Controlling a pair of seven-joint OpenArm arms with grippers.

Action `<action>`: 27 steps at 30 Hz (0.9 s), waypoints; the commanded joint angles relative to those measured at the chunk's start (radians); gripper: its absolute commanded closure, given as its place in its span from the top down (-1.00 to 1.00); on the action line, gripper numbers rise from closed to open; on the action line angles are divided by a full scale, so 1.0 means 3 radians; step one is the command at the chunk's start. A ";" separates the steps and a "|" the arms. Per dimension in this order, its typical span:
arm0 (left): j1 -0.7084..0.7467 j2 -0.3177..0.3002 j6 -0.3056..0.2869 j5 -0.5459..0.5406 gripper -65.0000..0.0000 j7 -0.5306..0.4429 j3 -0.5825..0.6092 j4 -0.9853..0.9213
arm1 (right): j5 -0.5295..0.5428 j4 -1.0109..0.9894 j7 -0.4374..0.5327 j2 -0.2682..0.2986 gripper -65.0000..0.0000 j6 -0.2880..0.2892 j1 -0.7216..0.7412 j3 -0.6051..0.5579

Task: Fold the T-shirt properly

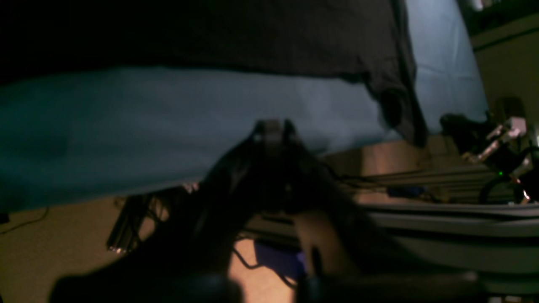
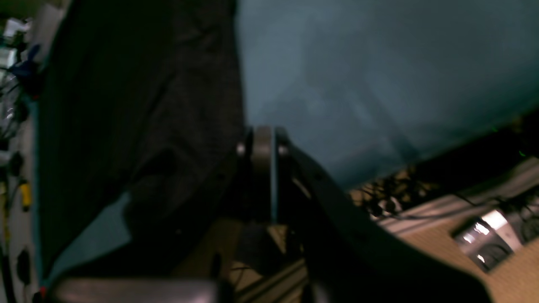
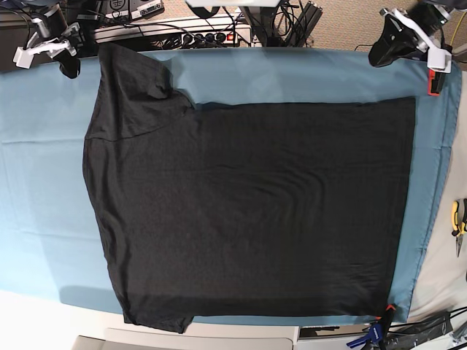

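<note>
The T-shirt (image 3: 248,204) lies spread flat on the teal cloth (image 3: 36,182), sleeves toward the left, hem at the right. My left gripper (image 3: 381,55) hovers beyond the far right corner of the shirt, shut and empty. In its wrist view the left gripper (image 1: 272,128) has its tips together over the teal cloth (image 1: 168,118), with the T-shirt (image 1: 252,38) beyond it. My right gripper (image 3: 69,68) sits by the far sleeve at the upper left, shut with nothing in it. Its wrist view shows the right gripper (image 2: 263,136) at the edge of the T-shirt (image 2: 126,105).
A power strip and cables (image 3: 175,33) line the far table edge. Yellow-handled pliers (image 3: 458,222) lie at the right. A blue clamp (image 3: 374,332) holds the cloth at the near right corner, and a red one (image 3: 434,84) at the far right.
</note>
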 commanded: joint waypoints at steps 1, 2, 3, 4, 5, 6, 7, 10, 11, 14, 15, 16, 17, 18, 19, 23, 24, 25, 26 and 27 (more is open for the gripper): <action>0.0045 -0.0029 -0.0052 -0.0084 -0.82 -0.0042 -0.0025 0.0042 | 0.0088 0.0047 -0.0013 0.0046 -0.88 0.0038 0.0013 0.0022; 0.0045 -0.0029 -0.0052 -0.0083 -0.64 -0.0042 -0.0025 0.0042 | 0.0114 0.0047 -0.0042 0.0046 -0.77 0.0037 0.0029 0.0010; 0.0045 -0.0028 -0.0052 -0.0083 -0.43 -0.0042 -0.0025 0.0042 | 0.0146 0.0047 -0.0036 0.0046 -0.60 0.0033 0.0037 -0.0011; 0.0043 -0.0028 0.0005 -0.0081 -0.21 -0.0045 -0.0025 0.0042 | 0.0191 0.0047 -0.0033 0.0046 -0.41 0.0034 0.0042 -0.0037; 0.0042 -0.0029 0.0067 -0.0079 -0.04 -0.0047 -0.0025 0.0042 | 0.0231 0.0047 -0.0033 0.0046 -0.24 0.0036 0.0047 -0.0069; 0.0033 -0.0028 0.0107 -0.0052 0.01 -0.0047 -0.0025 0.0042 | 0.0271 0.0046 -0.0041 0.0046 -0.16 0.0034 0.0057 -0.0097; 0.0013 -0.0027 0.0108 -0.0014 0.00 -0.0048 -0.0025 0.0042 | 0.0282 0.0046 -0.0055 0.0046 -0.15 0.0032 0.0072 -0.0122; -0.0058 -0.0028 0.0114 0.0095 0.00 -0.0107 -0.0025 0.0042 | 0.0284 0.0046 -0.0169 0.0045 -0.15 -0.0010 0.0173 -0.0174; -0.0089 -0.0028 0.0136 0.0113 0.00 -0.0107 -0.0025 0.0042 | 0.0281 0.0046 -0.0173 0.0045 -0.15 -0.0010 0.0210 -0.0195; -0.0159 -0.0028 0.0231 0.0229 0.00 -0.0109 -0.0025 0.0042 | 0.0195 0.0046 -0.0169 0.0045 -0.15 -0.0010 0.0289 -0.0291; -0.0174 -0.0028 0.0244 0.0261 0.00 -0.0117 -0.0025 0.0042 | 0.0163 0.0046 -0.0165 0.0043 -0.15 -0.0018 0.0299 -0.0334; -0.0175 -0.0027 0.0243 0.0292 0.00 -0.0139 -0.0025 0.0042 | 0.0154 0.0046 -0.0165 0.0033 -0.15 -0.0033 0.0295 -0.0375; -0.0175 -0.0028 0.0243 0.0309 0.00 -0.0146 -0.0025 0.0042 | 0.0135 0.0045 -0.0167 0.0022 -0.15 -0.0036 0.0295 -0.0416; -0.0175 -0.0028 0.0243 0.0326 0.00 -0.0146 -0.0025 0.0042 | 0.0100 0.0046 -0.0168 0.0004 -0.15 -0.0036 0.0294 -0.0451; -0.0175 -0.0029 0.0244 0.0333 0.00 -0.0146 -0.0025 0.0042 | 0.0052 0.0046 -0.0173 -0.0022 -0.15 -0.0037 0.0291 -0.0474; -0.0175 -0.0029 0.0244 0.0383 0.00 -0.0146 -0.0025 0.0042 | -0.0113 0.0045 -0.0127 -0.0128 -0.15 -0.0126 0.0277 -0.0412; -0.0174 -0.0029 0.0244 0.0381 0.00 -0.0145 -0.0025 0.0042 | -0.0173 0.0046 -0.0097 -0.0132 -0.15 -0.0144 0.0277 -0.0375; -0.0175 -0.0029 0.0244 0.0384 0.00 -0.0145 -0.0025 0.0042 | -0.0259 0.0046 -0.0066 -0.0128 -0.15 -0.0149 0.0277 -0.0334; -0.0175 -0.0029 0.0244 0.0393 0.00 -0.0146 -0.0025 0.0042 | -0.0334 0.0046 -0.0037 -0.0128 -0.15 -0.0150 0.0277 -0.0281; -0.0175 -0.0031 0.0244 0.0399 0.00 -0.0146 -0.0025 0.0042 | -0.0366 0.0046 -0.0027 -0.0128 -0.15 -0.0164 0.0277 -0.0228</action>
